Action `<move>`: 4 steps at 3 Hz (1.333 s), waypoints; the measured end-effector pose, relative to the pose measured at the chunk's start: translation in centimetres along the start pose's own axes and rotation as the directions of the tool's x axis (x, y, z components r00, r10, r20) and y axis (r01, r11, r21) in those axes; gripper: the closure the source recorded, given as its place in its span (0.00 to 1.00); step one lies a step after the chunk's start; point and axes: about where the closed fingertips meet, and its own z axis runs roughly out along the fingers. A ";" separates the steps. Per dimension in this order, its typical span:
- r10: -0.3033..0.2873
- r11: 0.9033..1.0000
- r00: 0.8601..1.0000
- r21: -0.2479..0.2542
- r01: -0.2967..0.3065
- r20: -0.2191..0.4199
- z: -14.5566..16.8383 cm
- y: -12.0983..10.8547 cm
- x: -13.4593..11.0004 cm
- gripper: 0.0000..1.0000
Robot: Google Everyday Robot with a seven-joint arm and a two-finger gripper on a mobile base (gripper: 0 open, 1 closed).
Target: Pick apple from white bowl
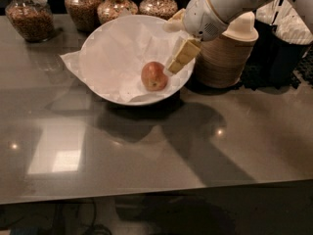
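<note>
The apple (154, 76), reddish-orange with yellowish patches, lies in the right half of the white bowl (100, 42), on its crumpled white paper lining. My gripper (170, 47) reaches in from the upper right on a white arm and hangs over the bowl's right rim. It is open and empty. One beige finger (182, 57) points down-left and ends just right of and above the apple, not touching it. The other finger (172, 25) shows further back by the rim.
A stack of beige paper bowls (229, 58) stands directly right of the white bowl, under the arm. Several glass jars of grains (32, 17) line the back edge. Dark containers (288, 43) stand at the far right. The grey tabletop (146, 151) stretches toward the front.
</note>
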 end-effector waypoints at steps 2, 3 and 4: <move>0.046 0.999 0.999 -0.028 -0.046 -0.015 2.0 0.0 2.8 0.21; 0.026 0.998 0.999 -0.057 -0.028 -0.031 3.4 -0.2 2.9 0.23; -0.026 0.995 0.998 -0.094 0.020 -0.060 5.0 0.3 2.1 0.26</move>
